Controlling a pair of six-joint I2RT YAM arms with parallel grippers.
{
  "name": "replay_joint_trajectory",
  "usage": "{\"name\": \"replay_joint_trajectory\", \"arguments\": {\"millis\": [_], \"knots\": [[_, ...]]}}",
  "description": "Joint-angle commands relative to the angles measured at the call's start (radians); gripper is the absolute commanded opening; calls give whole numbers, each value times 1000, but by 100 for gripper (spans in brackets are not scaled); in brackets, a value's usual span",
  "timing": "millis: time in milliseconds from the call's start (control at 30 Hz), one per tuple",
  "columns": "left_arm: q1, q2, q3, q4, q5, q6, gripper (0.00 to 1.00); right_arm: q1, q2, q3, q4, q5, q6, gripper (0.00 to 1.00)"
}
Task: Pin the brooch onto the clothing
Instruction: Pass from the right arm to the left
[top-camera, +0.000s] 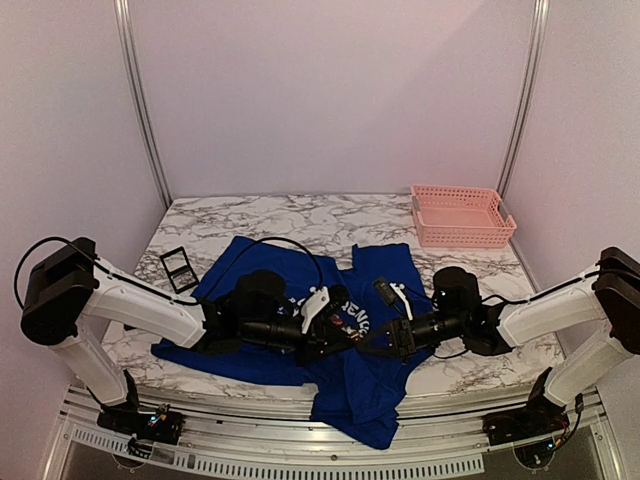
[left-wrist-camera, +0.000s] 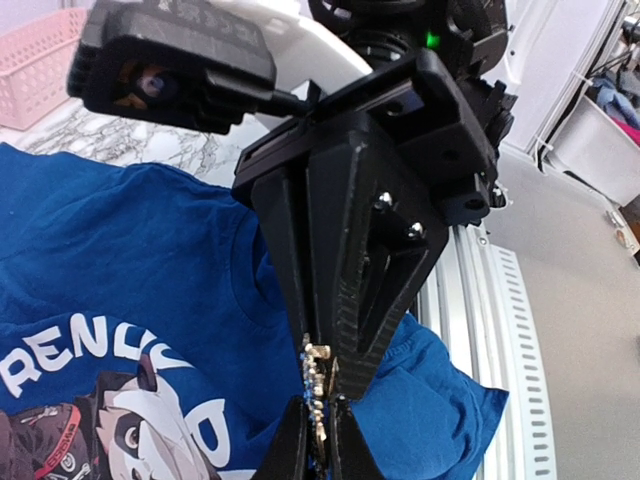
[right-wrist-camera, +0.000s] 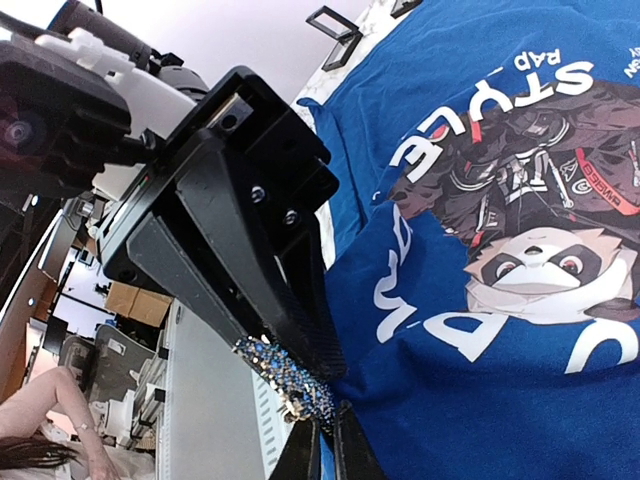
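Marble table (top-camera: 300, 215): one T-shirt (top-camera: 250, 270), one brooch (right-wrist-camera: 285, 380) (two end effectors (left-wrist-camera: 318, 445) (right-wrist-camera: 322, 450) pinching).

The T-shirt (top-camera: 355, 385) is matt blue cloth, its print (right-wrist-camera: 520, 230) smoother and flatter (the white letters look solid and opaque). The brooch (right-wrist-camera: 285, 375) glitters with tiny stones on pale metal. The right gripper (left-wrist-camera: 322, 365) has fingers (left-wrist-camera: 375, 260) of matt black plastic, finely ridged, with shiny metal screws (left-wrist-camera: 385, 201). The table (top-camera: 300, 215) looks like polished marble; the basket (top-camera: 462, 232) is pink plastic.
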Motion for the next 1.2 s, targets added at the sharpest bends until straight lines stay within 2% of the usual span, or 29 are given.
{"name": "replay_joint_trajectory", "arguments": {"millis": [0,333,433,633,800,967,1167], "knots": [[-11,-20,-18,36,15,-11,0,12,-30,-16,57,11,-1,3],[-12,-23,14,-27,-62,-79,1,25,-53,-1,25,39,-28,0],[-14,-21,15,-44,-76,-84,11,29,-58,2,21,46,-32,0],[-13,-23,31,-79,-101,-67,17,44,-52,39,-46,55,-60,0],[-11,-28,40,-122,-47,-40,24,48,-66,38,-66,70,-76,0],[-1,-30,49,-128,-44,-26,23,49,-69,41,-84,70,-85,0],[1,-32,56,-118,-25,2,34,48,-69,37,-83,69,-80,0]]}}
